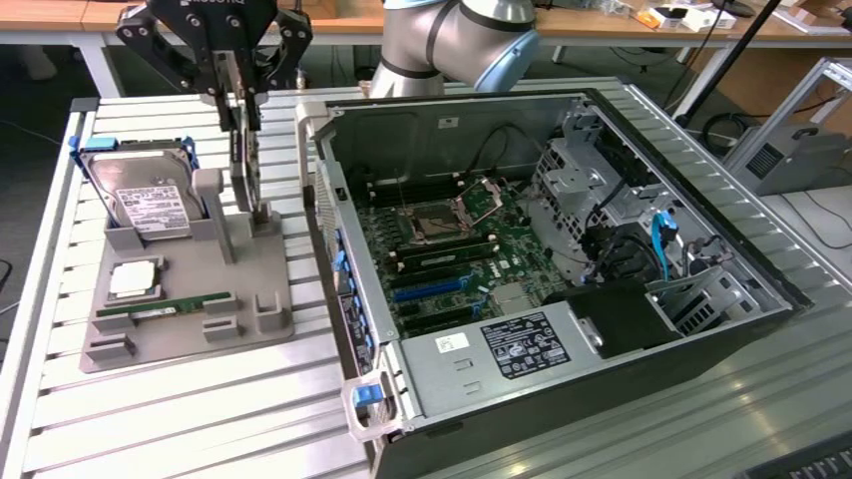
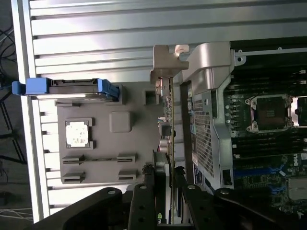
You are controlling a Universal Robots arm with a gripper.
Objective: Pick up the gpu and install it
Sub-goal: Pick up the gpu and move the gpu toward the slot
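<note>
The thin, dark rectangular gpu card is seen standing upright and edge-on, clamped between the two fingers of the black end effector, which are closed on its upper part. In the wrist view the gpu is seen edge-on between the end effector fingers, with its silvery metal bracket at the far end. The card's lower end is found at the upright posts of the flat grey plastic holder; whether it is seated there cannot be told. On that holder a boxy silver hard drive with a white label and blue side rails, a square silvery processor chip and a narrow green memory stick are laid. The holder is placed on the ribbed aluminium tabletop, just beside the open grey computer case, on the exterior view's left of it. Inside the case a green motherboard is exposed.
</note>
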